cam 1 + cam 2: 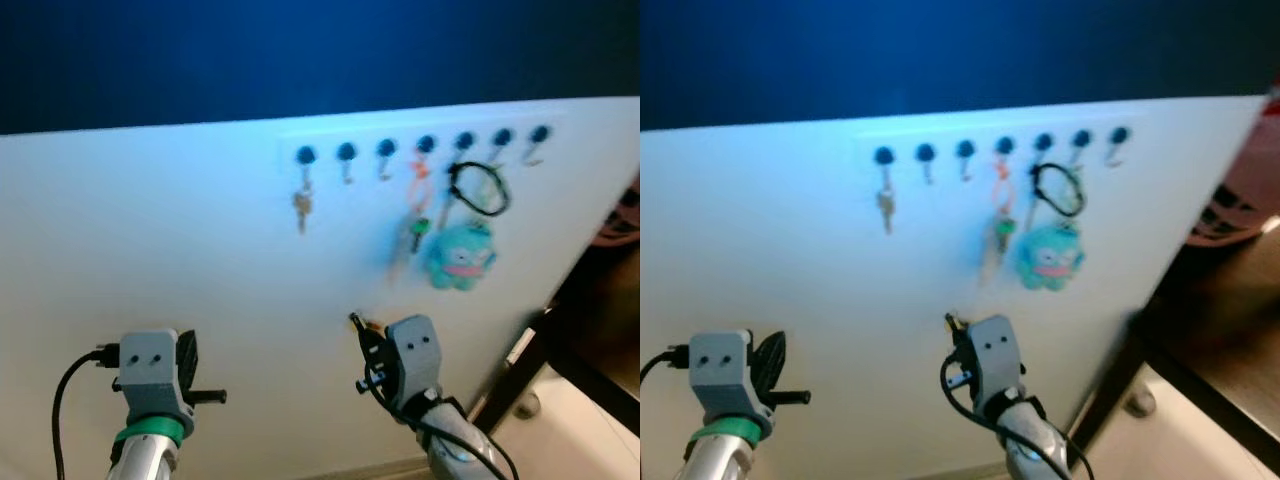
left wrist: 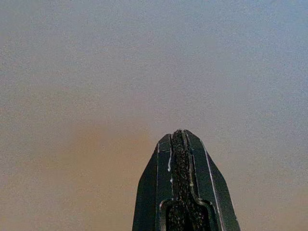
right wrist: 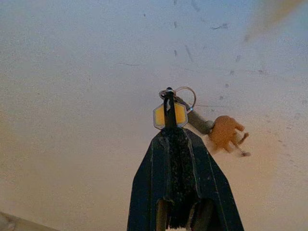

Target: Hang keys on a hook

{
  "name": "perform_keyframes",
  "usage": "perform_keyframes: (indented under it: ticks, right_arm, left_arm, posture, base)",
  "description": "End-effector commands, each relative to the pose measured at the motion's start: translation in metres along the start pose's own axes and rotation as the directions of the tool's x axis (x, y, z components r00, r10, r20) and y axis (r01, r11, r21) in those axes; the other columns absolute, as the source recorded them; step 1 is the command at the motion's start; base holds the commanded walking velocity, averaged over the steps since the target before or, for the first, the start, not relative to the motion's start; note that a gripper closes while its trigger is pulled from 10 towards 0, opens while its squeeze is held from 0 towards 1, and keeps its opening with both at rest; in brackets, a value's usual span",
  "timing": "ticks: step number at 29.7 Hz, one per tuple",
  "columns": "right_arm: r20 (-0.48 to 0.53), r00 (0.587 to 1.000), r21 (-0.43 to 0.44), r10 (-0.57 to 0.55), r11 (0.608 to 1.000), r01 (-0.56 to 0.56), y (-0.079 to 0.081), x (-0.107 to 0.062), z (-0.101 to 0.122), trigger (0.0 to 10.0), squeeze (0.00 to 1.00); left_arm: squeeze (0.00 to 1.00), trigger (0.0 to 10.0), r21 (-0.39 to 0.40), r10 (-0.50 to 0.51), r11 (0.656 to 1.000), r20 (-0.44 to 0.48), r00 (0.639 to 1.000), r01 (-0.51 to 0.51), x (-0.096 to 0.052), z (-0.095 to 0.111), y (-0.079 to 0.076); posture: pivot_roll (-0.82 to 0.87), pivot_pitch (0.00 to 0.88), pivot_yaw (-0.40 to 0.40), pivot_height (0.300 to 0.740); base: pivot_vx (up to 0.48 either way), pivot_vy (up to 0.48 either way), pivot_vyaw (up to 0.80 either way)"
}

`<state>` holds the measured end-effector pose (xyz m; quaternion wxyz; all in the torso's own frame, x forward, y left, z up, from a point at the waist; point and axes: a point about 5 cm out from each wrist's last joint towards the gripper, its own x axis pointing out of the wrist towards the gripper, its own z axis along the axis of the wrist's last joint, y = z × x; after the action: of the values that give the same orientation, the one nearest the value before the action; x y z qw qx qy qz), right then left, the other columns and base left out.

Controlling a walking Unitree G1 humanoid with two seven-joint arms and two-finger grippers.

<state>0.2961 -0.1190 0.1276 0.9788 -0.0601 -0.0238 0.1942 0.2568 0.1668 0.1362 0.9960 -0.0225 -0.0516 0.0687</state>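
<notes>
While the white wall carries a row of dark hooks above, the right gripper below them clenches a yellow-headed key; the left gripper is closed, empty.

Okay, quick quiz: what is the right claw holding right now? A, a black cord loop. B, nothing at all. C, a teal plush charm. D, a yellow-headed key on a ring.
D: the right claw is shut on the yellow-headed key, with its ring and an orange charm dangling beside it.
</notes>
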Motion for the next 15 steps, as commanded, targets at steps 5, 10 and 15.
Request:
perform_keyframes:
  ticks: [5,10,15]
  right_arm:
    - [0.006,1.0,0.003,0.024,1.0,-0.024,0.0051,0.0011,0.0011,10.0,0.0]
    - [0.006,1.0,-0.001,0.027,1.0,-0.027,0.0051,0.0011,0.001,10.0,0.0]
    - [0.006,1.0,-0.004,0.031,1.0,-0.031,0.0058,0.0006,0.0008,10.0,0.0]
  left_arm:
    - [0.0,10.0,0.016,0.026,1.0,-0.021,0.999,-0.026,-0.0016,-0.005,0.0046]
    - [0.0,10.0,0.019,0.031,0.999,-0.02,0.999,-0.03,-0.0013,-0.0051,0.0052]
    - [0.0,10.0,0.012,0.04,0.999,-0.02,0.999,-0.039,-0.0013,-0.0046,0.0066]
  posture:
    - [-0.15,0.053,0.125,0.74]
    - [-0.15,0.053,0.124,0.74]
    - [-0.15,0.053,0.124,0.74]
  base:
    - [0.0,0.0,0.0]
    - [0.0,0.0,0.0]
    - [0.0,0.0,0.0]
